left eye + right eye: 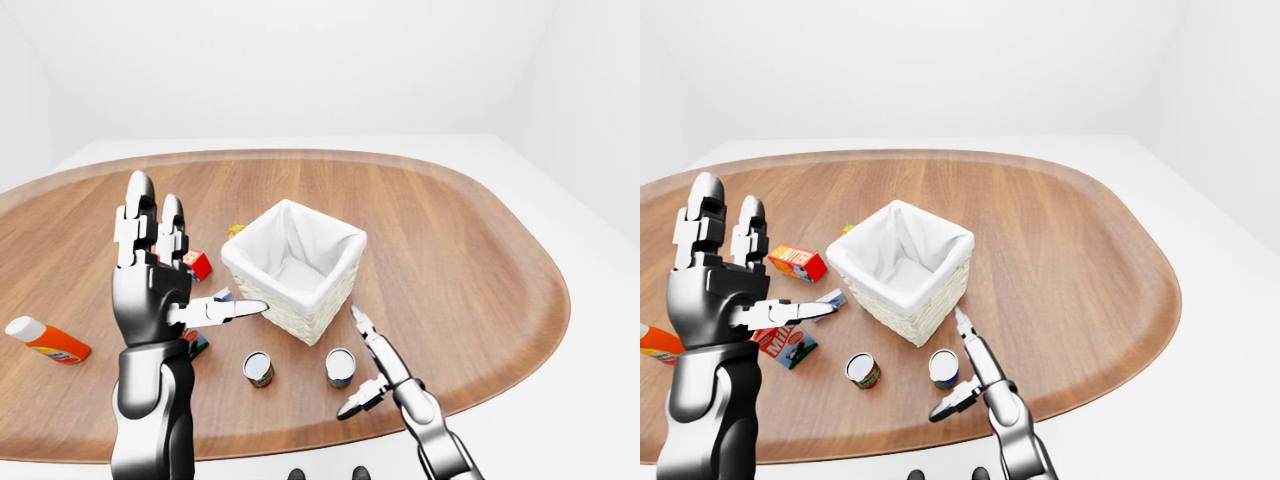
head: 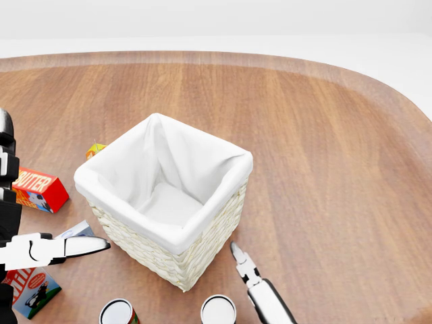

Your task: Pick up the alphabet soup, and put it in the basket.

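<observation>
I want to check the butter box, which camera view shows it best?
The head view: the butter box shows large, its lettering readable, though the left hand clips its left edge. The right-eye view shows it whole but small; in the left-eye view the left hand hides most of it.
</observation>
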### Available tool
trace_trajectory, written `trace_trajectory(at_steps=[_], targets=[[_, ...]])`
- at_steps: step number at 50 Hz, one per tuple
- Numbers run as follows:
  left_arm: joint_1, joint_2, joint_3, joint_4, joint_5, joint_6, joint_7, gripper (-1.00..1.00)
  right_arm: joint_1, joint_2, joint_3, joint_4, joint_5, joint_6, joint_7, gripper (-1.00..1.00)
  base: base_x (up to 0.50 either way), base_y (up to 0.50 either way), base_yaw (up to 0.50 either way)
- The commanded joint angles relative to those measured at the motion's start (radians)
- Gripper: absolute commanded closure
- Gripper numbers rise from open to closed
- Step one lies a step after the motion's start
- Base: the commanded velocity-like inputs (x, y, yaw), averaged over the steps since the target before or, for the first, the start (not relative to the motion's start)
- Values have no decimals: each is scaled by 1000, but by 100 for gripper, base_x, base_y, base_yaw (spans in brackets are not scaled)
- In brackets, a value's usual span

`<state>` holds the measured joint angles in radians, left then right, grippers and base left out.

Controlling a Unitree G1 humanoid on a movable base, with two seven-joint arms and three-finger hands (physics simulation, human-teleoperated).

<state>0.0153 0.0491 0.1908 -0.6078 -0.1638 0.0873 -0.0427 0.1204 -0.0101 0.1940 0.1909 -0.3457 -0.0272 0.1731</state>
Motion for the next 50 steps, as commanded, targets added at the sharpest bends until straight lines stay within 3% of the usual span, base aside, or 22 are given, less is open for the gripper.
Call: trace_trajectory(at_steps=[1, 9, 50], targets=[[0, 0, -1, -7, 0, 0, 1, -100, -35, 10, -16, 95, 8, -33, 7, -100, 0, 0, 0], [1, -2, -5, -1, 4, 0, 1, -100, -66, 17, -27, 175, 16, -57, 23, -100, 0, 0, 0], [2, -2, -5, 8, 7, 0, -2, -100, -154, 34, -71, 378, 87, -60, 96, -100, 0, 0, 0]])
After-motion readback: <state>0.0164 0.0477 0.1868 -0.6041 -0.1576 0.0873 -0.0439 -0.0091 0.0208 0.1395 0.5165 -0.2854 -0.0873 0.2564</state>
